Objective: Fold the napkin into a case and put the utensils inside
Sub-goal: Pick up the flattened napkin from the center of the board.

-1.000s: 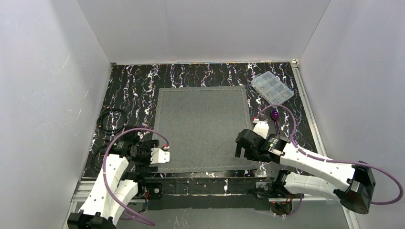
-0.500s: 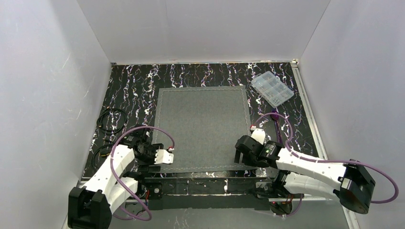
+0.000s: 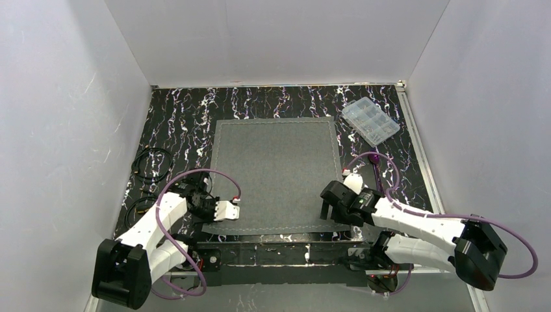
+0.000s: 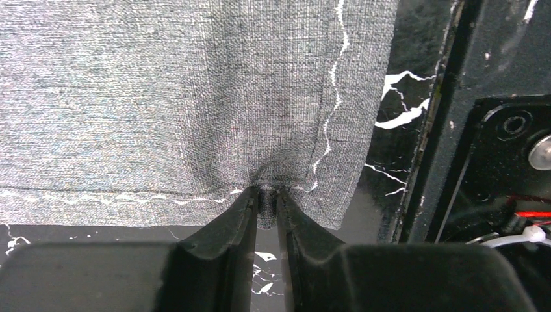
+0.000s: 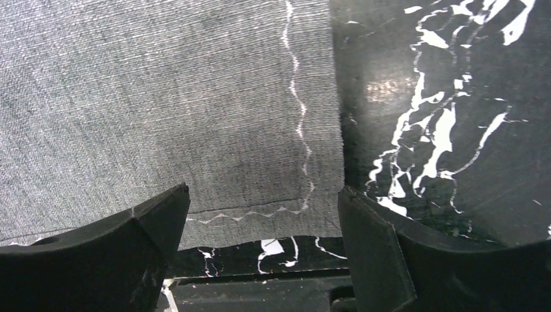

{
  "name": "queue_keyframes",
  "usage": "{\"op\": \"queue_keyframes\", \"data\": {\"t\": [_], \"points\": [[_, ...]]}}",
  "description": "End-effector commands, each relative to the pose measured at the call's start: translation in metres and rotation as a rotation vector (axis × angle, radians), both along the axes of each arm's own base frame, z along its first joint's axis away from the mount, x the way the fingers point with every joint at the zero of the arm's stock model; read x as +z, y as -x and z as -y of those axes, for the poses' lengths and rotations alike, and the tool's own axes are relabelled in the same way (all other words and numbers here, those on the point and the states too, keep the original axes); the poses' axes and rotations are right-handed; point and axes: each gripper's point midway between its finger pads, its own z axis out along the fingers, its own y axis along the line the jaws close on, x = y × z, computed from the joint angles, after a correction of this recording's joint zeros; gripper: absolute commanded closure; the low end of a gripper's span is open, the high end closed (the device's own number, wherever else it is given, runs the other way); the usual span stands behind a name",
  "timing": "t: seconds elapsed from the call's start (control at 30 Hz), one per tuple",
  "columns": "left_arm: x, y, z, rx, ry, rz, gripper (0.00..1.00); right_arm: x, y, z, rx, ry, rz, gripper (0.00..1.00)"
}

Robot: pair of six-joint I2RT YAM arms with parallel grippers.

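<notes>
two corners: left gripper (image 4: 266, 195) pinches napkin (image 4: 162, 97), right gripper (image 5: 260, 218) gapes astride.

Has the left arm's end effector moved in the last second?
Yes. The left end effector has come down onto the near-left corner of the napkin, which it now pinches.

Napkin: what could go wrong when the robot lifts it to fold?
1. The left pincer nips only a tiny bit of the napkin edge, so the cloth might slip out when lifted.
2. The right pincer is open around the other near corner, holding nothing; if only one side rises, the fold may go crooked.
</notes>
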Motion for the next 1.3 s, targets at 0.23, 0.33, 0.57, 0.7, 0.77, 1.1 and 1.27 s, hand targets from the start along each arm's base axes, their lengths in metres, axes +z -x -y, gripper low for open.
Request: {"op": "queue_keyframes", "data": {"t": [0.23, 0.33, 0.57, 0.7, 0.77, 1.1, 1.27], "points": [[0.019, -0.009, 0.009, 0.022, 0.052, 0.051, 0.95, -0.009, 0.018, 0.017, -0.057, -0.023, -0.091, 0.1], [0.027, -0.004, 0.01, 0.019, 0.059, 0.042, 0.73, -0.018, 0.019, 0.014, -0.059, -0.046, -0.104, 0.13], [0.034, 0.034, 0.003, -0.086, 0.041, -0.085, 0.61, -0.015, 0.013, 0.013, -0.049, -0.034, -0.095, 0.25], [0.02, 0.038, -0.001, -0.169, 0.028, -0.074, 0.62, -0.011, 0.011, 0.011, -0.055, -0.048, -0.09, 0.38], [0.011, 0.04, -0.006, -0.231, 0.007, -0.058, 0.64, -0.007, 0.008, 0.01, -0.051, -0.051, -0.084, 0.48], [-0.003, 0.033, -0.013, -0.404, -0.036, -0.034, 0.68, 0.014, -0.013, 0.004, -0.055, -0.055, -0.055, 0.82], [-0.016, 0.028, -0.017, -0.456, -0.06, 0.024, 0.71, 0.021, -0.018, 0.001, -0.053, -0.074, -0.05, 0.86]]}}
